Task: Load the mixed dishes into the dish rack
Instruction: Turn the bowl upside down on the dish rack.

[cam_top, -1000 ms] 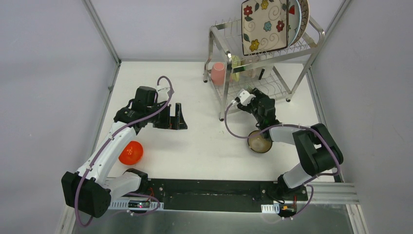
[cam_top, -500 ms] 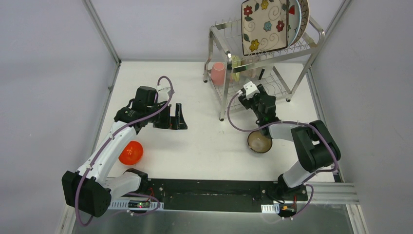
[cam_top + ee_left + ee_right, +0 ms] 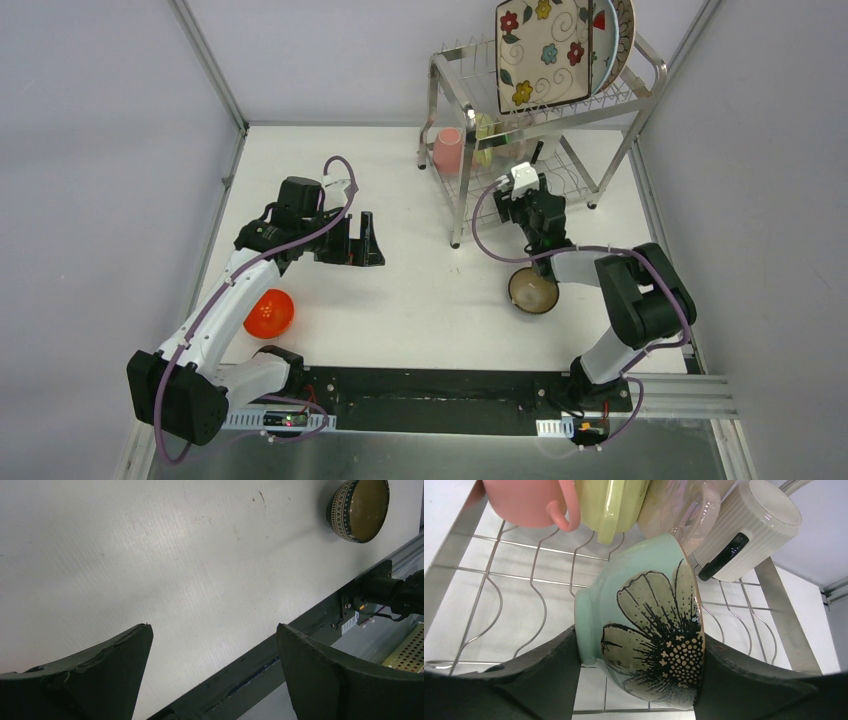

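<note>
My right gripper (image 3: 639, 655) is shut on a mint bowl (image 3: 649, 625) with a black flower, held on its side over the lower wire shelf (image 3: 524, 575) of the silver dish rack (image 3: 450, 95). From above, that gripper (image 3: 532, 165) reaches into the rack's lower tier. A pink cup (image 3: 529, 502), a green cup (image 3: 611, 505), a pale cup (image 3: 674, 510) and a white ribbed cup (image 3: 749, 530) stand just beyond the bowl. The square floral plate (image 3: 545, 50) stands on the top tier. My left gripper (image 3: 362, 240) is open and holds nothing. An orange bowl (image 3: 268, 313) and a brown bowl (image 3: 533, 290) rest on the table.
The brown bowl (image 3: 359, 507) lies far right in the left wrist view, near the black rail (image 3: 300, 630) at the table's front edge. Metal frame posts (image 3: 210, 65) and grey walls enclose the white table (image 3: 420, 290).
My right gripper has turned and slightly shifted the mint bowl at the rack's lower tier. The left arm has not moved.
</note>
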You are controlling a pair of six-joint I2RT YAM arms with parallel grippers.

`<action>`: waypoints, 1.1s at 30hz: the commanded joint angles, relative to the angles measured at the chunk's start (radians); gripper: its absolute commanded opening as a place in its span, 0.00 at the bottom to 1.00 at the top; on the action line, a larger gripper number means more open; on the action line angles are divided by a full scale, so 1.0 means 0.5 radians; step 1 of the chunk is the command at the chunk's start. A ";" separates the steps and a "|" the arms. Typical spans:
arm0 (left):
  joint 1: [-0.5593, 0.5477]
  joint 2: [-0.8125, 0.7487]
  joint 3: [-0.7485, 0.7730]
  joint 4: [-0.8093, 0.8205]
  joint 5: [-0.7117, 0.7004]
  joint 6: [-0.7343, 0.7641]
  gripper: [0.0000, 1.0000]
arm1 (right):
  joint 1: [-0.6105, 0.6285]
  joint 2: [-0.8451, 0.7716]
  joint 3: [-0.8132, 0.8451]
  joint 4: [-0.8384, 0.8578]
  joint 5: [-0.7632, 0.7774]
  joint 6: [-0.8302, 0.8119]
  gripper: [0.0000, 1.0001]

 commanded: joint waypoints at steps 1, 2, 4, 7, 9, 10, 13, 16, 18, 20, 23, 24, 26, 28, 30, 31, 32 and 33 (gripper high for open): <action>-0.011 -0.017 -0.002 0.026 0.005 0.038 0.99 | -0.020 -0.061 0.137 0.271 0.042 0.212 0.13; -0.011 -0.017 0.000 0.028 0.004 0.036 0.99 | -0.022 -0.061 0.145 0.260 0.045 0.232 0.13; -0.011 -0.015 0.000 0.027 0.004 0.035 0.99 | -0.022 -0.053 0.154 0.251 0.051 0.275 0.13; -0.011 -0.011 -0.002 0.029 0.007 0.035 0.99 | -0.025 -0.042 0.172 0.251 0.056 0.310 0.13; -0.011 -0.008 -0.002 0.027 0.011 0.035 0.99 | -0.026 -0.038 0.188 0.252 0.064 0.334 0.13; -0.011 -0.005 0.000 0.028 0.010 0.035 0.99 | -0.028 -0.037 0.196 0.253 0.070 0.347 0.13; -0.011 -0.007 -0.002 0.027 0.012 0.035 0.99 | -0.048 -0.029 0.210 0.284 0.074 0.452 0.13; -0.011 -0.002 -0.003 0.024 0.012 0.035 0.99 | -0.064 -0.023 0.221 0.314 0.060 0.548 0.12; -0.011 0.000 -0.005 0.028 0.011 0.035 0.99 | -0.075 -0.026 0.223 0.318 0.064 0.638 0.12; -0.011 0.001 0.000 0.028 0.014 0.035 0.99 | -0.084 -0.026 0.217 0.324 0.070 0.733 0.12; -0.011 0.003 -0.001 0.028 0.016 0.035 0.99 | -0.093 -0.024 0.211 0.326 0.091 0.866 0.12; -0.011 0.004 -0.002 0.027 0.020 0.035 0.99 | -0.101 -0.022 0.210 0.333 0.091 0.916 0.12; -0.011 0.007 -0.002 0.029 0.022 0.035 0.99 | -0.120 -0.015 0.203 0.360 0.093 1.011 0.12; -0.011 0.007 -0.001 0.026 0.025 0.035 0.99 | -0.137 -0.001 0.192 0.400 0.096 1.121 0.12; -0.011 0.005 0.000 0.028 0.028 0.034 0.99 | -0.159 0.016 0.177 0.453 0.100 1.237 0.12; -0.011 0.004 -0.002 0.027 0.029 0.035 0.99 | -0.164 0.026 0.169 0.487 0.094 1.280 0.12; -0.011 0.004 -0.001 0.024 0.029 0.035 0.99 | -0.169 0.039 0.162 0.511 0.093 1.330 0.12; -0.011 0.003 -0.004 0.025 0.029 0.035 0.99 | -0.176 0.048 0.160 0.523 0.097 1.372 0.12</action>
